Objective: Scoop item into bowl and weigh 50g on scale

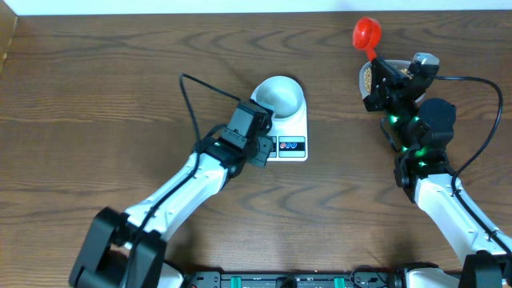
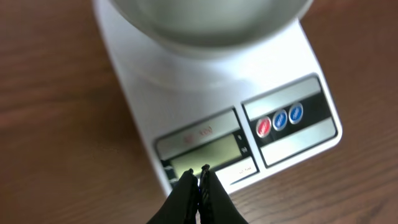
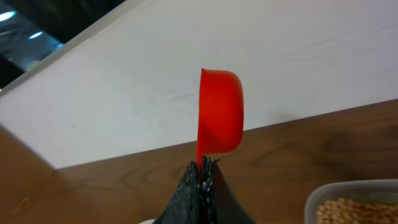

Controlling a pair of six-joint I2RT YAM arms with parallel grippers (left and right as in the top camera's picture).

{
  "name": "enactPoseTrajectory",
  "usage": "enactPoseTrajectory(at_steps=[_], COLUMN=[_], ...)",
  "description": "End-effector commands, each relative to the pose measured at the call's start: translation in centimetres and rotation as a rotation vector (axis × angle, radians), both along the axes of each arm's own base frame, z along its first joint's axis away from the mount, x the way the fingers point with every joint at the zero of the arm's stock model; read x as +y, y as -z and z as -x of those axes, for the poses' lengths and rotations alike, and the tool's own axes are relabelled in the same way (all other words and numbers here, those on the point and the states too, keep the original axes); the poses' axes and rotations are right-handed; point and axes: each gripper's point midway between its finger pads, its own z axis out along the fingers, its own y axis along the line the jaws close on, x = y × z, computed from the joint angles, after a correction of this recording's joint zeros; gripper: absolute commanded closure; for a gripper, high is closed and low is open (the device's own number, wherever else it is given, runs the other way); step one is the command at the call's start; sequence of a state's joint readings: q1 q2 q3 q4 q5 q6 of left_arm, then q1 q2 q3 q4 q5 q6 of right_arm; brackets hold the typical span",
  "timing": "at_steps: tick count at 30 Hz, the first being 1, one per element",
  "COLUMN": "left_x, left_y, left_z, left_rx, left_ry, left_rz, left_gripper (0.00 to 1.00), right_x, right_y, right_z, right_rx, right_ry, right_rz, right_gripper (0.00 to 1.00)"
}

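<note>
Beans (image 3: 348, 210) lie in a clear plastic tub (image 3: 367, 186) at the right of the table (image 1: 120, 80), just below the right gripper (image 3: 200, 167). None appear to have reached the bowl (image 2: 205, 25), whose visible inside looks bare from overhead. The bowl stands on the platform of the scale (image 2: 186, 93), mid-table and well apart from the tub. The right gripper is clenched on the handle of a red scoop (image 3: 221, 112), held above the tub with the cup turned on edge. From overhead the cup shows only red, so I judge it unloaded. The left gripper (image 2: 200, 174) has its fingers pressed together with nothing between them, the tips over the front edge of the scale at the display (image 2: 205, 155). Whether they touch it I cannot tell. The reading is too faint to make out. The round buttons (image 2: 280, 119) sit to the side of those tips, apart from them. The step in hand looks like preparation: scale and bowl set, scoop gripped, first scoop not yet taken. Next the scoop needs to be tipped level, pushed down into the beans, lifted without spilling, carried across to the bowl and emptied there. The left gripper should be clear of the scale, so no pressure skews the weight.
</note>
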State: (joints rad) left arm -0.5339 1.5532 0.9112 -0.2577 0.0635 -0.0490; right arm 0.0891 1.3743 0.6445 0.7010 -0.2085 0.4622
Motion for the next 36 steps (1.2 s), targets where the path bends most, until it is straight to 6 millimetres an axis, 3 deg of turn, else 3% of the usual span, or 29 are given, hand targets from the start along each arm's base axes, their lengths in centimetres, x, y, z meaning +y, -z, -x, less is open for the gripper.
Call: enactPoseTrajectory(at_steps=[1,7,12,21,28,36], left_x=[-2.1,-5.0,-5.7,-5.9,-5.3,-5.7], left_y=[2.4,4.3,6.0,5.7,4.8,5.2], left_z=[1.5,1.6,1.4,0.3,-1.7,-1.3], left_rx=[0.074,0.058,0.064,0.023,-0.032,-0.009], left_ry=[0.072,0.135,0.145,0.143,0.106,0.125], left_rz=[0.013,0.022,0.019,0.034,0.067,0.082], left_gripper=[0.93,0.93,0.93,0.93,0.93,0.93], right_x=[-1.5,-1.8,-1.8,-1.8,-1.8,-1.6], right_y=[-1.3,-1.3,-1.3,-1.3,-1.3,-1.3], right_z=[-0.7,-0.8,-0.8,-0.8,-0.8,-0.8], right_rx=[-0.035,-0.035,-0.035,-0.035,-0.035,-0.034], right_ry=[0.085,0.102,0.102,0.102,0.101,0.093], right_rz=[0.013,0.013,0.013,0.013,0.013,0.013], right_gripper=[0.99,0.99,0.99,0.99,0.99,0.99])
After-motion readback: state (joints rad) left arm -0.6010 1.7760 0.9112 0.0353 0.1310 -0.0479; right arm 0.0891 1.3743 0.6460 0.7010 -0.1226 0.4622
